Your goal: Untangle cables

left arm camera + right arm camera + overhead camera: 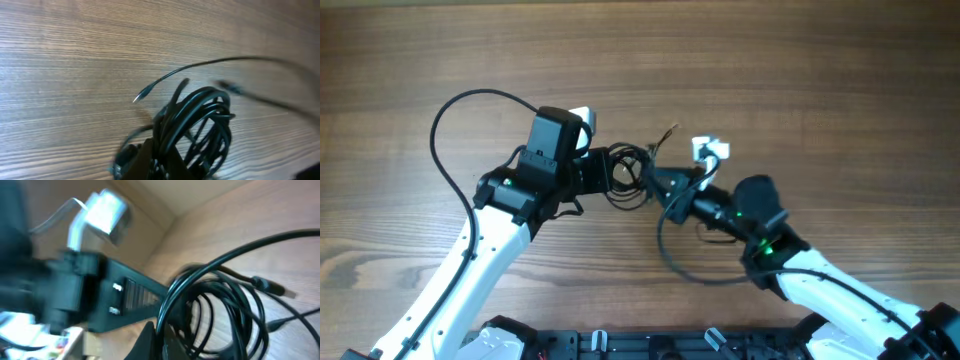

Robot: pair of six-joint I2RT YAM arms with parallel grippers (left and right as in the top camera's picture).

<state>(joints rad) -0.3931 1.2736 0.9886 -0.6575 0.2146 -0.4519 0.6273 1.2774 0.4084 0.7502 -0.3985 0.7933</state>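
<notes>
Two white robot arms reach in from the bottom edge and meet at the middle of a brown wood-grain table (800,70). Between their tips sits a small bundle of thin black flexible cables (632,165), wound into overlapping loops. This is the tangle to be separated.

The left gripper (608,172) is at the left side of the bundle and the right gripper (655,180) at its right side, so they face each other. This probably lets each take a different strand and draw it away.

In the left wrist view the loops (200,125) rise off the wood and narrow down into a dark finger (145,160) at the bottom edge. From this the left jaws appear closed on the bundle, though the picture is blurred.

One slim plug end (141,95) sticks out free to the left. A second plug (231,89) trails off to the right.

The right wrist view shows the same loops (210,305) close to its own dark finger (150,340). Whether those jaws are closed on a strand or only beside it cannot be told. Another plug (270,287) sticks out in the air beside the loops.

A thicker black arm cable (440,130) arcs away from the left arm, and another (690,270) curves below the right arm. Neither belongs to the tangle.

The loops are bunched together, so the untangling looks barely begun.
</notes>
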